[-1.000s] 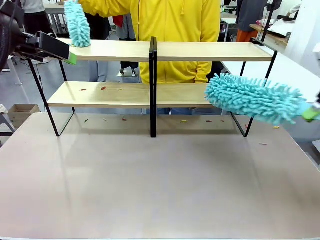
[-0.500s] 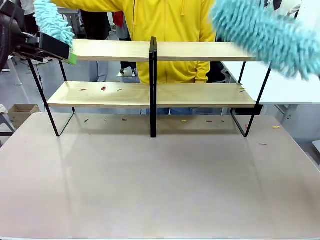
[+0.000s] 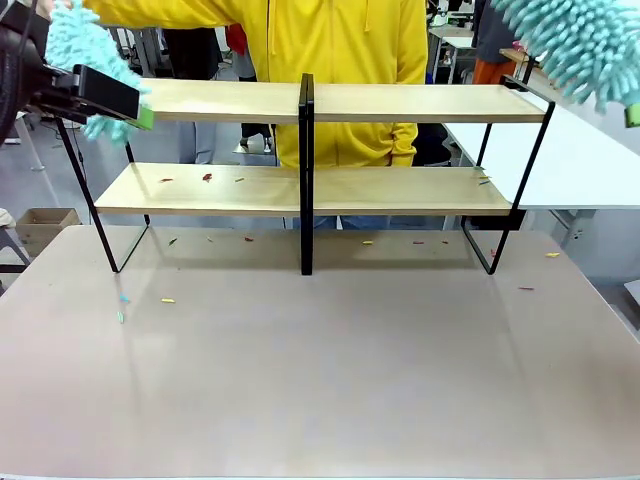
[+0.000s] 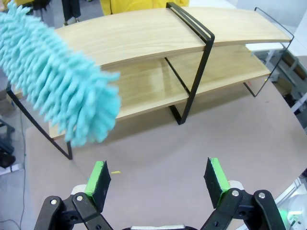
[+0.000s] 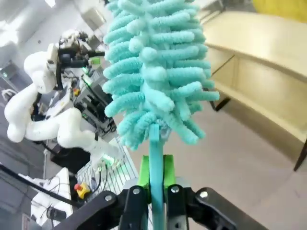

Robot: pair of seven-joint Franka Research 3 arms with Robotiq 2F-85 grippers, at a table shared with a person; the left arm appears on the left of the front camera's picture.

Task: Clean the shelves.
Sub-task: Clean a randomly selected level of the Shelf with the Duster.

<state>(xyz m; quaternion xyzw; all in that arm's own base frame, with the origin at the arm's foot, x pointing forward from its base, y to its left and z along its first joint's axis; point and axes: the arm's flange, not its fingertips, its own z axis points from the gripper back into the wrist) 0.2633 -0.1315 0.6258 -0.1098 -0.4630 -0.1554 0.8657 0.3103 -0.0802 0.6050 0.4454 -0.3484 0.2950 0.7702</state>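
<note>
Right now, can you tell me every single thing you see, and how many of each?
shelves: two joined racks, light wood boards in black frames, across the table's far side
left duster: one, fluffy teal, at the racks' left end
right duster: one, fluffy teal, raised above the racks' right end
crumbs: several, mixed colours, on the lower board and the table
table: one, grey-beige, under the racks
person: one, yellow hoodie, behind the shelves
left gripper: one, black with green pads, open, facing the left duster
right gripper: one, same colours, shut on the right duster's handle
</note>
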